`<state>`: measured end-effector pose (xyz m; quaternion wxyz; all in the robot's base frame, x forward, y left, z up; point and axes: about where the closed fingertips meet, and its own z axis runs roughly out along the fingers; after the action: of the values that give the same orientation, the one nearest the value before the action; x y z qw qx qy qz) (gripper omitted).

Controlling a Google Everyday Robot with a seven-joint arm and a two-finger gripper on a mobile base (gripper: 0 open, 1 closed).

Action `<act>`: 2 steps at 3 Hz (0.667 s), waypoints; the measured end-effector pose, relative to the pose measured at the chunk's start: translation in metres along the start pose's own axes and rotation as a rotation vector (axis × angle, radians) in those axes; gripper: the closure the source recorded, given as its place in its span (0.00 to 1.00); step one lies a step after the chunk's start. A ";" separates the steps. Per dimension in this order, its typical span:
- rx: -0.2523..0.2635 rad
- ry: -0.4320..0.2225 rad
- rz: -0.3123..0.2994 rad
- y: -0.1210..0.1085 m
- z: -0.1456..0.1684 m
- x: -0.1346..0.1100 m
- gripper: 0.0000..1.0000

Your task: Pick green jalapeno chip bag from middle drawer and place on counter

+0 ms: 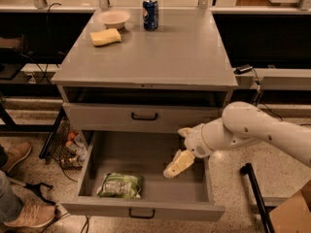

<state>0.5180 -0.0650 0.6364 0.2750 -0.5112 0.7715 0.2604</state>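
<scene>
Camera view shows the green jalapeno chip bag point(120, 185) lying flat on the floor of the middle drawer point(146, 211), in its front-left part, close to the front wall. The drawer stands pulled out. The gripper point(177, 164) hangs over the drawer's right half, angled down and leftward, apart from the bag; it is open. The white arm point(252, 130) reaches in from beyond the drawer's right side. Above the drawer is the counter point(160, 57), bearing a yellow sponge point(105, 37), a bowl point(114, 18) and a blue can point(150, 13).
</scene>
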 end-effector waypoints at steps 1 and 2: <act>-0.003 -0.009 0.012 -0.003 0.009 0.004 0.00; -0.011 0.016 0.037 -0.004 0.027 0.019 0.00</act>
<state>0.5198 -0.0598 0.6037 0.2613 -0.5002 0.7817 0.2656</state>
